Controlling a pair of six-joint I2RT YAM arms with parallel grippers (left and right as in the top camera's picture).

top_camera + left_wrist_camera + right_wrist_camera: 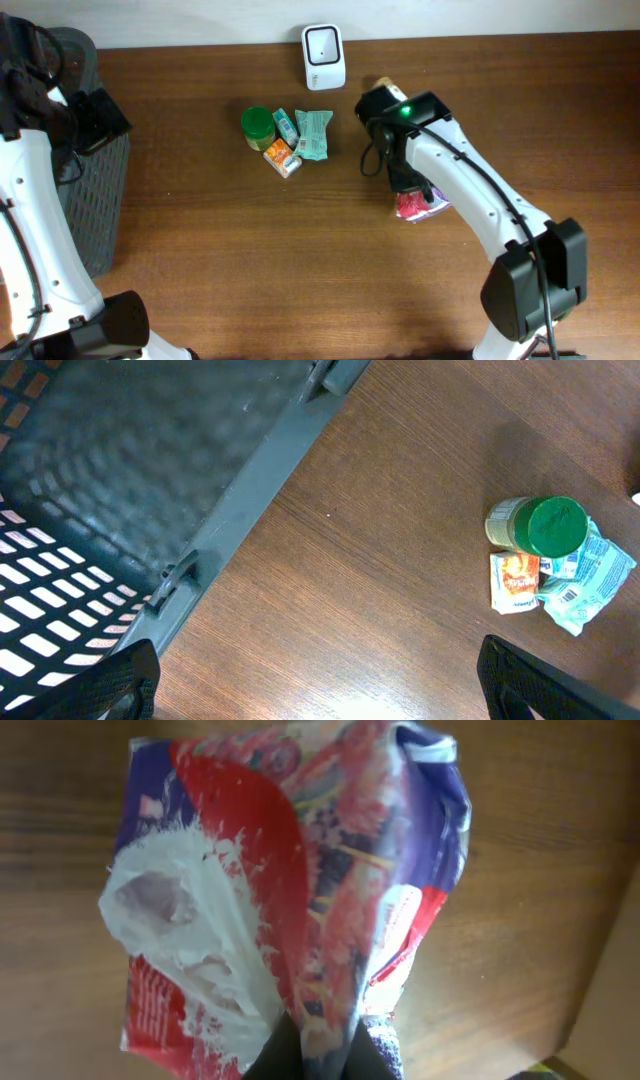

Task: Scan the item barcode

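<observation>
**A:** Where's the item to be scanned?

**B:** The red-and-purple crinkly plastic packet lies toward 3 o'clock from the middle of the brown wooden counter, under the right arm.

**A:** Is it gripped?

**B:** Yes. The right tool is pinched narrow on a fold of the film at the packet's edge. In the wrist view the dark fingers meet there. I can't tell whether the packet is clear of the counter.

**A:** And the other arm?

**B:** The left tool is spread wide with nothing in it, beside the grey mesh basket at 9 o'clock.

**A:** So which step is this?

**B:** I'd say the grasp is made and the carry comes next. The white boxy scanner stands at the 12 o'clock edge, toward 11 o'clock from the packet and well apart from it.

**A:** What does the next move need?

**B:** Probably a lift, then a swing toward the scanner with the barcode turned to face it. I see no barcode on the side that shows, so the packet may need rotating. The film looks limp, so it could sag or slip from such a small pinch.
</observation>
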